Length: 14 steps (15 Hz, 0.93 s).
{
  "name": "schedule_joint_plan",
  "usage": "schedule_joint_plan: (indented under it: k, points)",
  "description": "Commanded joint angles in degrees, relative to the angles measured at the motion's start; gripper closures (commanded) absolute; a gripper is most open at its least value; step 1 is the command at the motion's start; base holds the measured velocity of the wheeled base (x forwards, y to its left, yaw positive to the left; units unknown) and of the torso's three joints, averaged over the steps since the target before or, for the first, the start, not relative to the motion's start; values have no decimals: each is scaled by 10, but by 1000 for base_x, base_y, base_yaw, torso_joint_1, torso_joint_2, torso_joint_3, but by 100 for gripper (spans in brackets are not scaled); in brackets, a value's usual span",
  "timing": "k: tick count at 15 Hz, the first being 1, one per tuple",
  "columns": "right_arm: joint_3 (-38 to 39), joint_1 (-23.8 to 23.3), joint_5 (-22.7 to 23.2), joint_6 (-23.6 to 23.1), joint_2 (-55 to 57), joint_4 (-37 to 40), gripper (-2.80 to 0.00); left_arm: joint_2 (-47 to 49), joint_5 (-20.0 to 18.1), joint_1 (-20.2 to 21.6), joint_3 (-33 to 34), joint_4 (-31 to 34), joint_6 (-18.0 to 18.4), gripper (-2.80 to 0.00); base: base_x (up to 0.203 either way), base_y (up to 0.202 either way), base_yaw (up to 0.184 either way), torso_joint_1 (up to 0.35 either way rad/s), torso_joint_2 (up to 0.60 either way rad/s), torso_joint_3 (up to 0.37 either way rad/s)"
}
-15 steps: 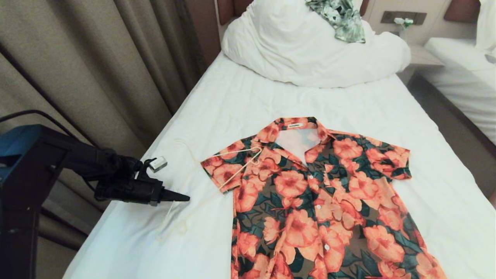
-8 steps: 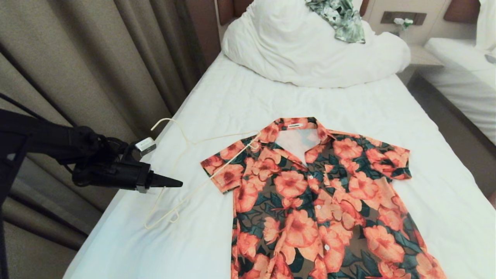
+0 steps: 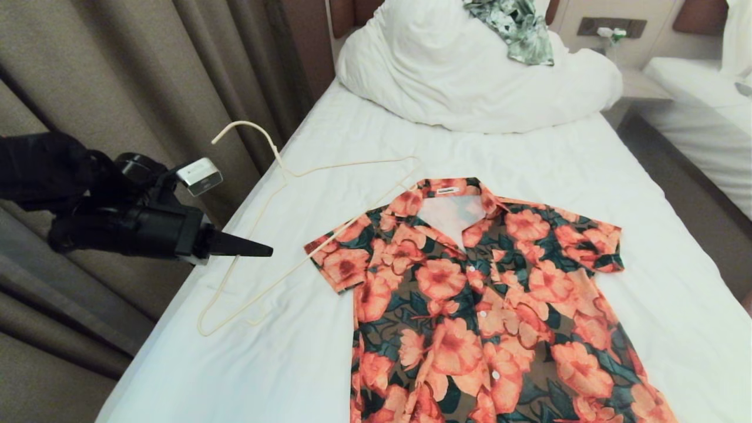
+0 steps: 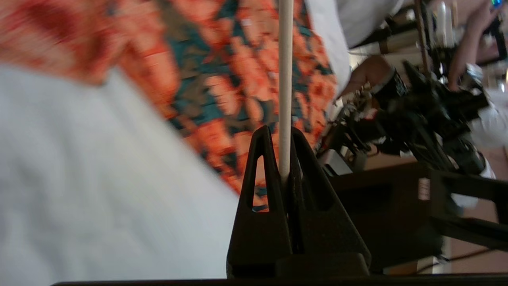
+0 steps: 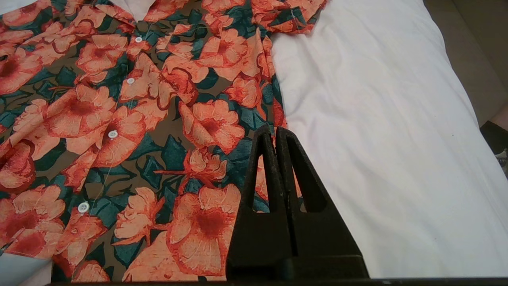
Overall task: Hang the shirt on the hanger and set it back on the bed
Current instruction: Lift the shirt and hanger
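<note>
The left tool (image 3: 267, 251) pinches the thin cream-white wire hanger (image 3: 276, 176) by one slanted side, lifted at the white-sheeted bed's (image 3: 364, 141) left edge. The orange-flowered button-up shirt (image 3: 470, 305) lies flat alongside, with the right tool (image 5: 274, 133) pressed together above it. That thin wire could swivel in so narrow a grip and snag the sleeve.

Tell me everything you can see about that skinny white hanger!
The hanger is thin cream-white wire, a triangle with a twisted neck and a curved hook on top. It is tilted up: the hook end hangs in the air near the curtain, while one far corner hovers beside the shirt collar. Its long bottom wire crosses the shirt's sleeve. The left tool is shut on one of its wires. No clothes hang on it yet.
</note>
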Motion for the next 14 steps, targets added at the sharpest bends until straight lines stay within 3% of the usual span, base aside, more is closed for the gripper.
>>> schedule_joint_plan:
  k: [1, 4, 7, 11, 14]
  points:
    - [1, 0, 0, 0, 0, 0, 0, -62, -3, -32, 0, 3, -10, 0, 0, 0, 0, 0, 0, 0]
    - [1, 0, 0, -1, 0, 0, 0, -116, -3, -84, 1, 3, -56, 0, 0, 0, 0, 0, 0, 0]
    - [1, 0, 0, 0, 0, 0, 0, -162, -4, -109, 26, -21, -99, 0, 0, 0, 0, 0, 0, 0]
    - [1, 0, 0, 0, 0, 0, 0, -190, -1, -139, 36, -25, -135, 0, 0, 0, 0, 0, 0, 0]
    - [1, 0, 0, 0, 0, 0, 0, -203, 0, -178, 37, -28, -144, 0, 0, 0, 0, 0, 0, 0]
